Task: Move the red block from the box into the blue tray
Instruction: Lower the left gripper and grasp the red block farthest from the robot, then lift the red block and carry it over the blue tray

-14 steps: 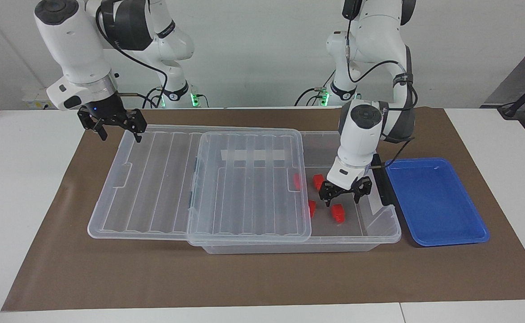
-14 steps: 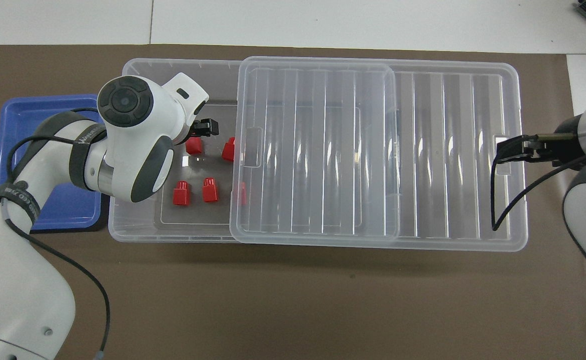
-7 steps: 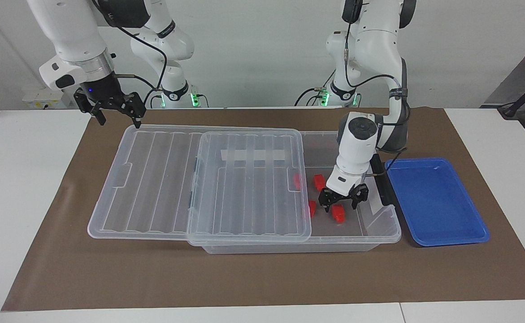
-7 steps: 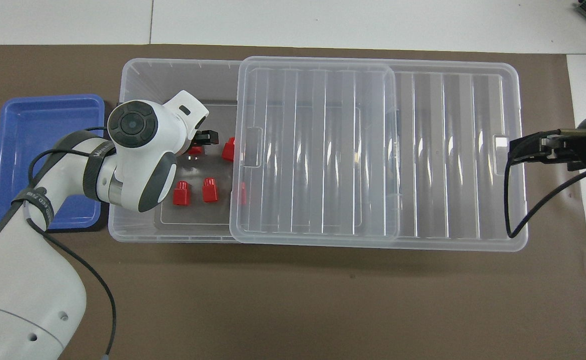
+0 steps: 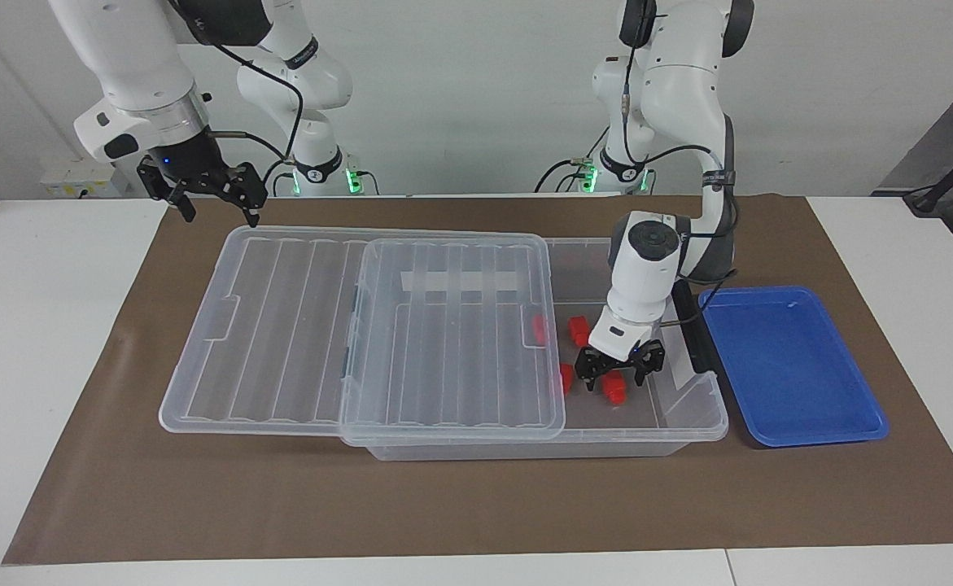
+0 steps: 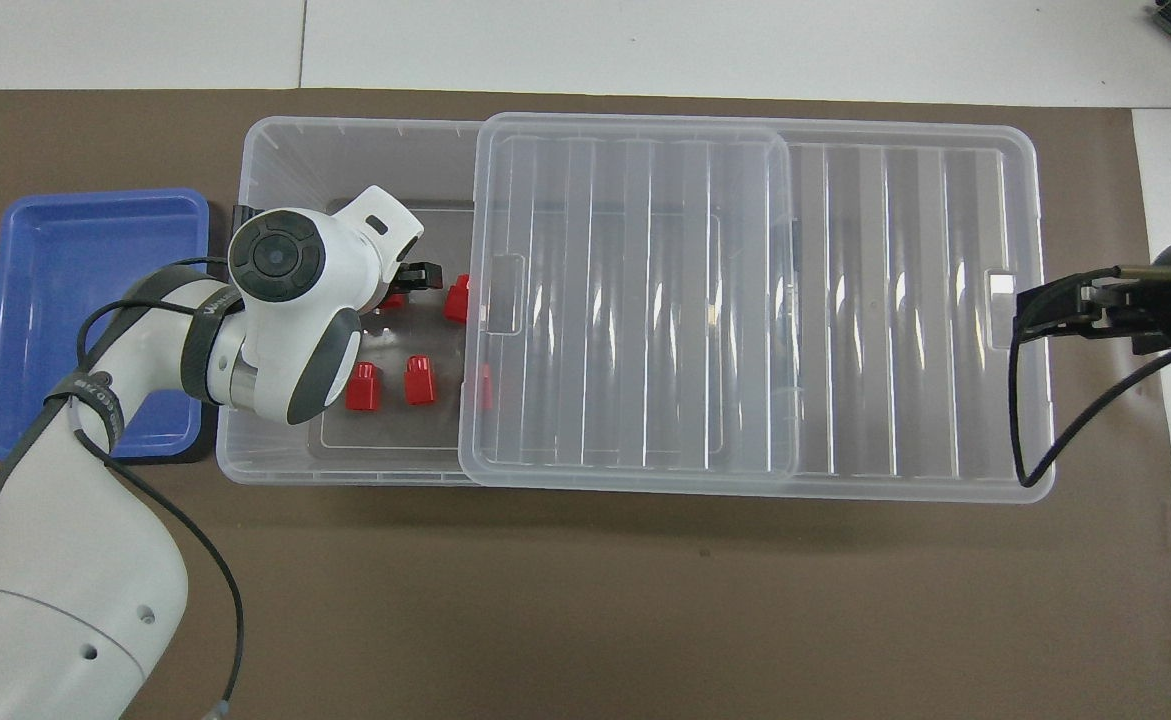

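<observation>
On the bench (image 5: 53, 342) lies a brown mat (image 5: 476, 496). Going across the facing view from its first edge, the right tool (image 5: 214, 202) hangs in the air with its fingers spread and nothing between them, over the mat just by the corner of the clear lid (image 5: 297, 325) at the right arm's end. That lid is slid aside, leaving the box (image 5: 692, 407) uncovered at the left arm's end. There the left tool (image 5: 620, 370) is lowered inside, fingers apart astride one red block (image 5: 613, 388), not yet gripping it. Other red blocks (image 5: 578, 330) lie nearby. The blue tray (image 5: 793, 366) sits beside the box.
</observation>
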You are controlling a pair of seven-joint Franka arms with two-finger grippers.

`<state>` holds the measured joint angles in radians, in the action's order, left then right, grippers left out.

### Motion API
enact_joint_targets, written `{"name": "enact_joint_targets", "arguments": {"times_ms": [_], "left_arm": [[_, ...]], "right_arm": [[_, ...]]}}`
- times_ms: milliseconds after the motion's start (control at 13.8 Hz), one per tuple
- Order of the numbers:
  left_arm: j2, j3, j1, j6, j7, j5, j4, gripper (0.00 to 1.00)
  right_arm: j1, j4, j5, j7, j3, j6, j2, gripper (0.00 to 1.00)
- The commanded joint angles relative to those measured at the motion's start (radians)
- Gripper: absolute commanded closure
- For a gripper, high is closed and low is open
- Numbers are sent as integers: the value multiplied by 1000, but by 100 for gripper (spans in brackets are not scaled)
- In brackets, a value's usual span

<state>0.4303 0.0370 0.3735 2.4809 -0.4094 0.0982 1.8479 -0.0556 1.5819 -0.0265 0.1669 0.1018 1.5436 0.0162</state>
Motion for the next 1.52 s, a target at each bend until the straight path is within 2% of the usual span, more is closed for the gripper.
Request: {"name": "enact_joint_targets", "arguments": {"times_ms": [0, 72, 145, 217, 434, 506, 579, 796, 1013, 1085, 1230, 1447], "left_arm": [[-1, 4, 2, 62, 6, 17, 33, 0], [-1, 4, 2, 76, 6, 17, 45, 0], [-1, 4, 2, 78, 6, 15, 48, 5], [-1, 4, 2, 76, 4, 15, 48, 18], [-2, 4, 2, 66, 4, 15, 47, 65], [-2, 4, 2, 64, 6, 15, 45, 90], [-2, 4, 2, 50, 6, 15, 42, 100], [-2, 4, 2, 15, 9, 15, 24, 100], [-4, 4, 8, -190, 3, 2, -109, 100], [-19, 4, 10, -247, 0, -24, -137, 100], [-95, 6, 9, -324, -5, -93, -138, 100], [-183, 6, 2, -440, -40, -101, -142, 100]], "right_arm": [[-9, 39, 13, 22, 9, 0, 33, 0], [-3, 41, 13, 22, 7, 1, 34, 0], [-1, 39, 13, 20, 6, 3, 37, 0], [3, 41, 13, 20, 4, 3, 41, 0], [14, 39, 13, 16, -5, 7, 41, 0], [14, 38, 13, 7, -8, 9, 39, 0], [17, 38, 13, 6, -10, 9, 39, 0], [17, 38, 13, 7, -11, 9, 36, 0], [17, 38, 13, 5, -16, 7, 36, 0], [17, 38, 13, 6, -16, 9, 36, 0], [17, 38, 13, 6, -16, 7, 37, 0], [17, 38, 13, 6, -17, 10, 36, 0]]}}
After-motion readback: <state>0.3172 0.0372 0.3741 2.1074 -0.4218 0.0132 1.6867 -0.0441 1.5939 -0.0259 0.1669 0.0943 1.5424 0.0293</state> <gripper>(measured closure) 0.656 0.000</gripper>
